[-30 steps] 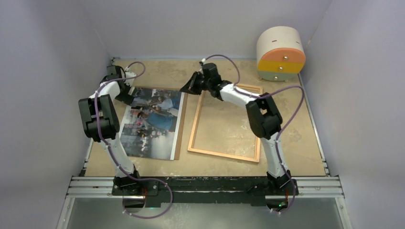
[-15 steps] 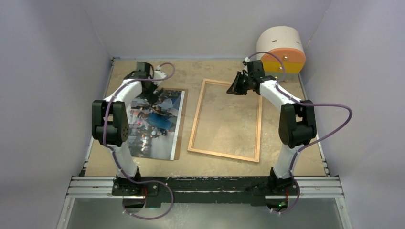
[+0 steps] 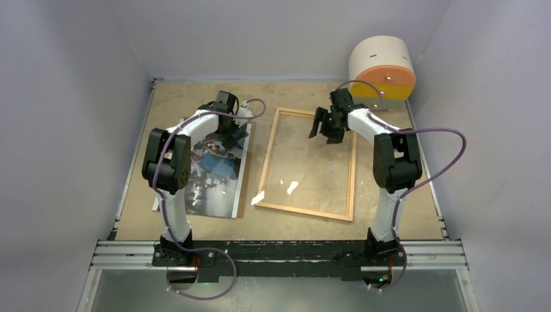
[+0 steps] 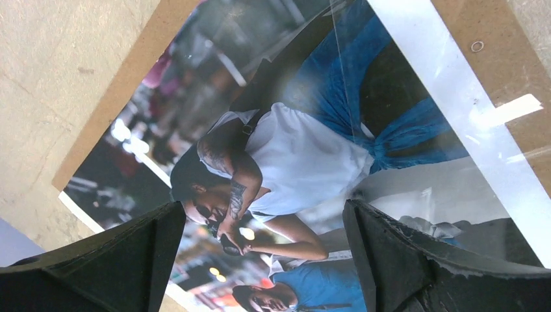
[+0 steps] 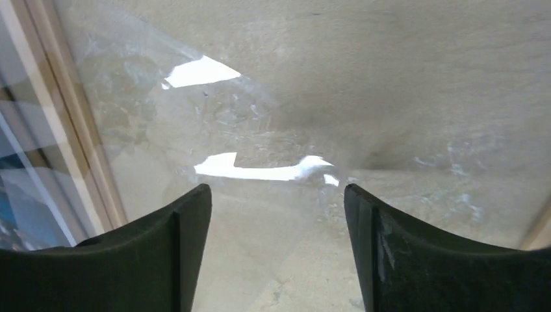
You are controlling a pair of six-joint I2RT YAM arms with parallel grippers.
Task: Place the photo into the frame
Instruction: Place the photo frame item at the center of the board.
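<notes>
Left gripper [image 4: 261,211], spread and empty, hovers over the photo [image 3: 216,166]. The frame [image 3: 304,210] lies at its 3 o'clock, under the right gripper [image 3: 327,130], likewise spread.

A tabletop [image 3: 195,97] of mottled beige, stone-patterned board is shown, enclosed at nine, twelve and three o'clock by plain pale lavender-grey walls [image 3: 71,130]. At one o'clock, in the far corner, a cylindrical cream drawer unit [image 3: 382,71] is seen lying on its side. Its round front is divided into orange, yellow and pale green bands, each fitted with a small knob. At nine o'clock a brown fibreboard backing panel [image 3: 243,175] is laid flat on the tabletop. Only its edge strips are exposed, and a small hole is visible in one strip in the left wrist view [image 4: 507,71]. At six o'clock the tabletop is bounded by a ribbed metal rail [image 3: 279,250].
</notes>
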